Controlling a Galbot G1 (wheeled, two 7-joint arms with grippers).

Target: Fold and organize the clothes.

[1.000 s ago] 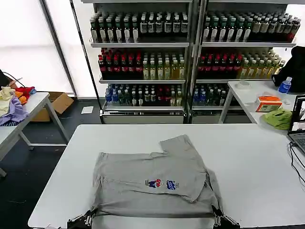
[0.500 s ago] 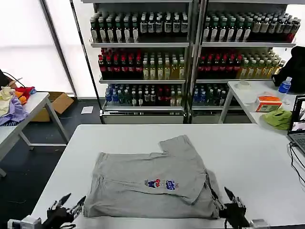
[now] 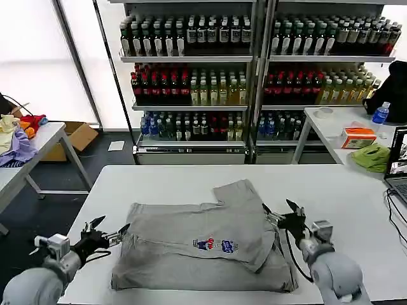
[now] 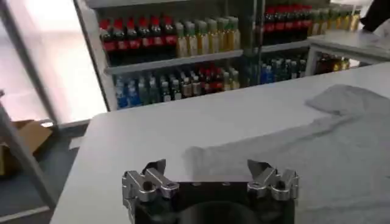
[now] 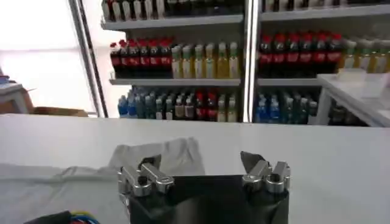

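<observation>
Folded grey shirt (image 3: 203, 244) mid-table (image 3: 331, 197), wide-open L pincer (image 3: 108, 236) & R pincer (image 3: 283, 215) flanking its edges.

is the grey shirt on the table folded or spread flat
Partly folded. The grey shirt lies doubled in layers with one sleeve sticking out toward the shelves, on the white table.

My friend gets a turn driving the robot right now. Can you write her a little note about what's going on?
Left tool: open, empty, beside the shirt's left edge.
Right tool: open, empty, at the shirt's right edge.
Shirt: grey, on the white table, partly folded, one sleeve sticking out toward the shelves.
Done: rough first folds.
Left: tuck that sleeve, finish folding and tidy it.
</observation>
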